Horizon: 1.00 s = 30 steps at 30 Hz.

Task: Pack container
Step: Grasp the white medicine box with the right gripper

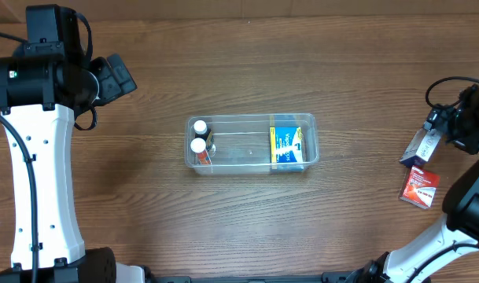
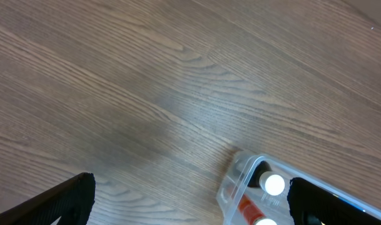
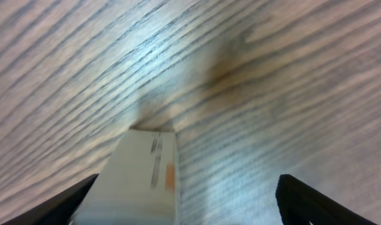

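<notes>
Across the wooden table (image 1: 247, 228), the container (image 1: 239, 149) sat at the middle, already holding a blue-and-yellow box (image 1: 286, 147) at its right end and two white-capped bottles (image 1: 198, 145) at its left. Packing looked partway done. Far right, the right gripper (image 3: 189, 187) hovered with jaws wide apart over a white box (image 3: 140, 181) (close by one finger, not yet clamped), a red box (image 1: 420, 187) just beside. Next it would need to centre, close and carry. The left gripper (image 2: 191, 187), jaws also apart and empty, hung near the container's corner.
</notes>
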{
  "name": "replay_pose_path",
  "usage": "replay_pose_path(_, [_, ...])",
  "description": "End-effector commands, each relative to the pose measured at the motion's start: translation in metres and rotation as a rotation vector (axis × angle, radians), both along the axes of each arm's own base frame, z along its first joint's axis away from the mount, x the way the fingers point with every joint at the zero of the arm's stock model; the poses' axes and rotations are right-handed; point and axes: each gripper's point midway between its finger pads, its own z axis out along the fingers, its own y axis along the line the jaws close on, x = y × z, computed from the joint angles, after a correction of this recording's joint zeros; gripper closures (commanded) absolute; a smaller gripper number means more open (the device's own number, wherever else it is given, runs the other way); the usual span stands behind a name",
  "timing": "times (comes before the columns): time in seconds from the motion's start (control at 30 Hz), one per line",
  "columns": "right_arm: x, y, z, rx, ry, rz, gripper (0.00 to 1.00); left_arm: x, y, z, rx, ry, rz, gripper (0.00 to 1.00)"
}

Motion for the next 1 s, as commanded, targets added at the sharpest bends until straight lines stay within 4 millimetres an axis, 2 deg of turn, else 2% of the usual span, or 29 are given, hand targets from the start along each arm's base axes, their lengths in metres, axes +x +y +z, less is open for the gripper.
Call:
replay_pose_path(0.0, [0.009, 0.003, 0.025, -0.029, -0.042, 0.013, 0.13, 0.001, -0.001, 0.011, 0.009, -0.035, -0.020, 0.00])
replay_pose_path(0.23, [0.008, 0.023, 0.023, 0.009, -0.015, 0.050, 0.18, 0.001, -0.001, 0.011, 0.009, -0.035, -0.021, 0.00])
replay_pose_path(0.33, [0.005, 0.027, 0.022, 0.019, 0.004, 0.055, 0.30, 0.001, -0.001, 0.011, 0.008, -0.035, -0.020, 0.00])
replay_pose_path(0.43, [0.002, 0.030, 0.021, 0.031, 0.017, 0.055, 0.40, 0.001, -0.001, 0.011, 0.008, -0.035, -0.020, 0.00])
replay_pose_path(0.6, [-0.001, 0.031, 0.020, 0.045, 0.025, 0.003, 0.42, 0.001, -0.001, 0.011, 0.008, -0.035, -0.020, 0.00])
replay_pose_path(0.83, [-0.009, 0.036, 0.009, 0.059, 0.048, -0.003, 0.58, 0.001, -0.001, 0.011, 0.008, -0.035, -0.020, 0.00])
replay_pose_path(0.97, [-0.012, 0.038, 0.004, 0.068, 0.059, -0.020, 0.59, 0.001, -0.001, 0.011, 0.008, -0.035, -0.020, 0.00])
